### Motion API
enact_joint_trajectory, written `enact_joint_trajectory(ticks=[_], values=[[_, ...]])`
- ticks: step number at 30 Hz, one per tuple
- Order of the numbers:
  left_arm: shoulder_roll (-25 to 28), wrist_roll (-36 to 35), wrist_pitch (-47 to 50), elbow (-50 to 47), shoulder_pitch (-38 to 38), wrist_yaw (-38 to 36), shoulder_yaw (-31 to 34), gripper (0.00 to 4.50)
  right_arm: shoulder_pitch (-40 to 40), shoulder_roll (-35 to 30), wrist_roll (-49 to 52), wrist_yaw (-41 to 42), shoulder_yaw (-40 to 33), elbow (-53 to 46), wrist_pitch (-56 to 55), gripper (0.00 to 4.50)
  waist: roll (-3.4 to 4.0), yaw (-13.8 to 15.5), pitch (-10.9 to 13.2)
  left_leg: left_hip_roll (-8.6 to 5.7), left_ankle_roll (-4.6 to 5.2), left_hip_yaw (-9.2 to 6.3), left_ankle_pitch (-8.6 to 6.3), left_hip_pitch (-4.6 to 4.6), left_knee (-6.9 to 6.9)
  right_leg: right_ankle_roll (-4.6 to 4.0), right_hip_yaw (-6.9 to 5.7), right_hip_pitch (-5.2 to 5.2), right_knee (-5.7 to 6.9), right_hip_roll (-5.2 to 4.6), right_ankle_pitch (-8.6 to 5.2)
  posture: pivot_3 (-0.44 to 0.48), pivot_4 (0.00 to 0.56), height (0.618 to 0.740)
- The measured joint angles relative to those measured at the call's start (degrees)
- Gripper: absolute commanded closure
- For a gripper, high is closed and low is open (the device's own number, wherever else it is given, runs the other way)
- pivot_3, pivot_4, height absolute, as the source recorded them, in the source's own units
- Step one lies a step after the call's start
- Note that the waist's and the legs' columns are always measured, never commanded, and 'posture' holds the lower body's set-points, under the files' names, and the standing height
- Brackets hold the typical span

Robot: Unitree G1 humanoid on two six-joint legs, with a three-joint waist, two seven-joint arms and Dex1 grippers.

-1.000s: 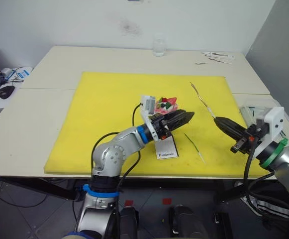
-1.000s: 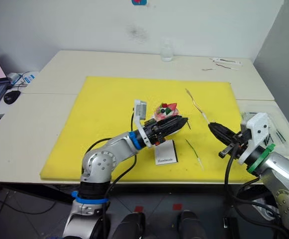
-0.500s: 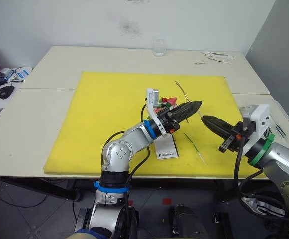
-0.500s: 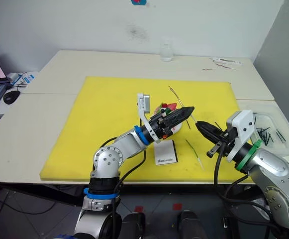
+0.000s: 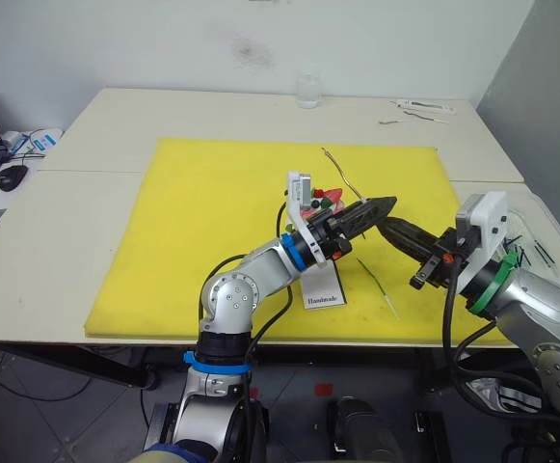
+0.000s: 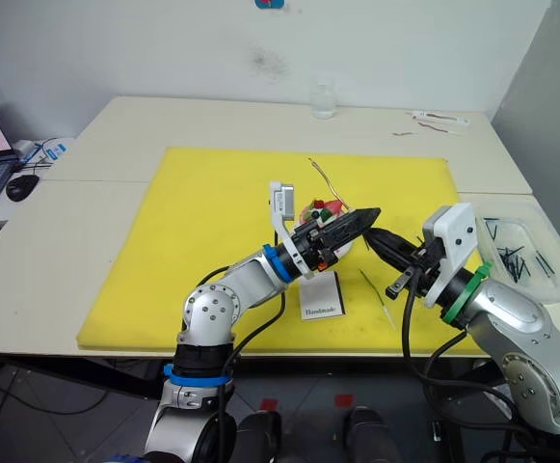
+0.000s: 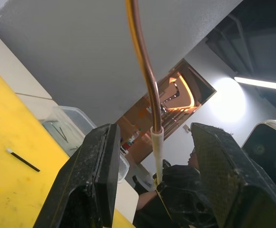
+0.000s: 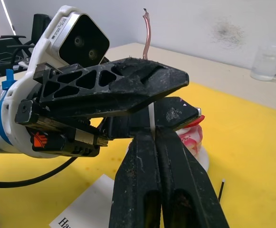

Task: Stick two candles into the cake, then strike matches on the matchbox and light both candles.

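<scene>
Right pincer, its two black fingers pressed together, pinches the pale lower end of a long, thin, wire-like copper-toned candle that rises bent above the tips. Just beside it, the left pincer has its black fingers spread wide, one on each side of that same candle without touching it. Both pincers meet tip to tip above the yellow foam mat, close beside the small round pink-and-white cake topped with red and green pieces on its white plate. A second thin greenish candle with a pale end lies flat on the mat near the right arm. The flat white matchbox with black script lies on the mat just under the left forearm. A short dark match lies on the mat by the cake. A clear plastic tray holding more dark sticks sits on the pale bench to the right.
</scene>
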Motion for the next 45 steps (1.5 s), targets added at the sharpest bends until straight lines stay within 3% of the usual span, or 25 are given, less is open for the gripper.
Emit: enact_joint_trajectory(ticks=[18, 27, 34, 37, 41, 45], values=[[-1.1, -3.2, -0.3, 0.0, 0.1, 1.4, 1.9, 1.84, 1.7, -0.6, 0.4, 0.6, -0.9, 0.0, 0.0, 4.5, 0.0, 0.0, 0.0, 0.0, 0.0, -0.03, 0.0, -0.04, 0.0, 0.0, -0.04, -0.03, -0.04, 0.0, 0.0, 0.0, 0.15, 0.74], [-0.6, -3.1, -0.5, -0.2, 0.6, 1.3, 0.6, 4.49, 2.6, -0.6, 0.3, 1.3, -1.2, -0.2, -1.1, 4.5, 0.0, 0.0, 0.0, 0.0, 0.0, -0.03, 0.0, -0.05, -0.01, 0.0, -0.03, -0.05, -0.05, 0.0, 0.0, 0.0, 0.15, 0.74], [-0.6, -3.1, -0.5, -0.2, 0.8, 1.4, 0.7, 4.49, 2.5, -0.9, -0.2, 1.4, -0.7, -0.4, -1.0, 4.5, 0.0, 0.0, 0.0, 0.0, 0.0, -0.05, 0.0, -0.14, -0.01, 0.0, -0.05, -0.07, -0.14, 0.0, 0.0, 0.0, 0.15, 0.74], [-0.1, -3.0, -0.7, -0.2, 0.5, 1.7, 0.9, 4.5, 1.9, -1.4, -1.2, 1.2, 0.9, -0.4, -0.9, 3.55, 0.0, 0.0, 0.0, 0.0, 0.0, -0.06, -0.01, -0.19, -0.01, 0.0, -0.06, -0.12, -0.15, 0.0, 0.0, 0.0, 0.15, 0.74], [4.7, -2.3, -1.9, 0.5, -3.0, 2.4, 3.5, 4.5, -0.5, -2.4, -4.7, -0.2, 2.9, -0.4, -0.6, 2.09, 0.0, -0.1, 0.0, 0.02, 0.0, -0.09, 0.0, -0.27, -0.01, 0.01, -0.05, -0.21, -0.13, 0.07, 0.01, 0.0, 0.15, 0.74], [16.1, 0.8, -4.8, 2.9, -8.1, 0.9, 8.0, 4.5, -7.2, -1.1, -9.8, -4.4, 8.1, 2.4, 2.1, 0.66, 0.01, -0.9, 0.0, 0.08, 0.0, -0.09, 0.0, -0.27, -0.04, 0.0, -0.03, -0.3, -0.05, 0.14, 0.01, 0.0, 0.15, 0.74]])
